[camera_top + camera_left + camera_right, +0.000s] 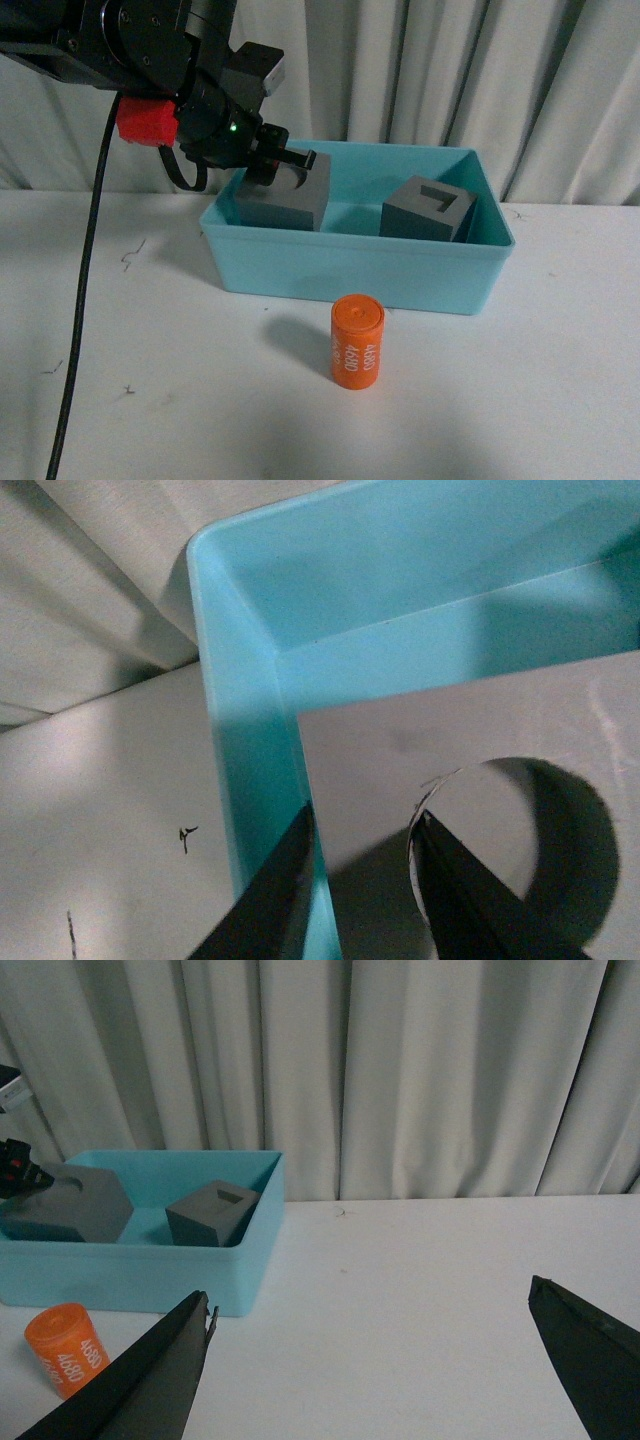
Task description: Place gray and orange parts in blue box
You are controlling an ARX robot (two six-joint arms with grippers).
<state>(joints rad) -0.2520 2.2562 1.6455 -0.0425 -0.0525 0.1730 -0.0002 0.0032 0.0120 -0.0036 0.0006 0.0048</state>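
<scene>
The light-blue box [350, 270] stands on the white table. Inside it at the right rests a gray cube with a rectangular recess [428, 210]. My left gripper [285, 160] is shut on the gray cube with the round recess [285, 200], held at the box's left end, inside the rim. In the left wrist view one finger [270, 890] runs outside the cube's wall and the other sits in the recess of the cube [450, 740]. The orange cylinder [357, 341] with white digits stands upright on the table in front of the box. My right gripper [370, 1295] is open over bare table, right of the box [150, 1280].
A pale curtain [450, 70] hangs behind the table. A black cable [85, 300] drops along the left side. Small dark marks [132, 255] dot the tabletop left of the box. Open white surface stretches to the right of the box.
</scene>
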